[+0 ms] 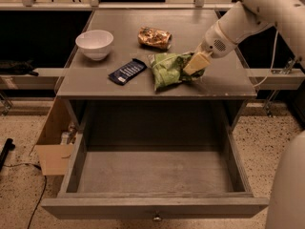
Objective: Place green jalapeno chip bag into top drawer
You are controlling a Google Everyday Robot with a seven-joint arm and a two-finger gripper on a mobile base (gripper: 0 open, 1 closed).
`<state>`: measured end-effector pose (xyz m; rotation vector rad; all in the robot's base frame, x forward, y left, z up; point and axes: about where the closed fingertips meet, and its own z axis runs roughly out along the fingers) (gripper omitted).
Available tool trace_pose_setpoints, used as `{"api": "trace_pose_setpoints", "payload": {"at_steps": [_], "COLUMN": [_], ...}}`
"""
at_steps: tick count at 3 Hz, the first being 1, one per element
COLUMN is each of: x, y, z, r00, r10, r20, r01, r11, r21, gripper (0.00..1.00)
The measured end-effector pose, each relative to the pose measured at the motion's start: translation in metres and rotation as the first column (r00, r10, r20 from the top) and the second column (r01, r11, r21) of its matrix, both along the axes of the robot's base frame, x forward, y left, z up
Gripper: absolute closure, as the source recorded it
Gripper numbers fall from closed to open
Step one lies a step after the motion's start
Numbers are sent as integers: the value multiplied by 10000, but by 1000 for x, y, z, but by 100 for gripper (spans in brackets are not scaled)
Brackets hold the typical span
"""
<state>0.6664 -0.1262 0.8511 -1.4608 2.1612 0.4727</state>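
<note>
The green jalapeno chip bag [169, 69] lies crumpled on the grey table top [143, 18], near its front edge and right of centre. My gripper [196, 64] comes in from the upper right on the white arm and sits against the bag's right end, low over the table. The top drawer [157, 206] is pulled fully out below the table, its inside bare, with a small round knob [156, 218] at the centre of its front.
A white bowl [94, 43] stands at the table's left. A brown-gold can lies behind the green bag. A flat dark-blue packet [126, 71] lies left of it. A cardboard box [52, 149] stands on the floor left of the drawer.
</note>
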Motion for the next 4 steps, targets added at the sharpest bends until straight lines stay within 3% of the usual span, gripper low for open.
{"api": "trace_pose_setpoints", "payload": {"at_steps": [1,2,4], "x": [-4,-27,-87], "y": [-11,-43,-88], "z": [15,57,62], "r00": [9998,9953,9916], "r10": [-172,-539,-908], "r20": [136,807,919], "r01": [172,522,850], "r11": [9998,9984,9942], "r21": [44,225,660], "gripper": [100,100,100]}}
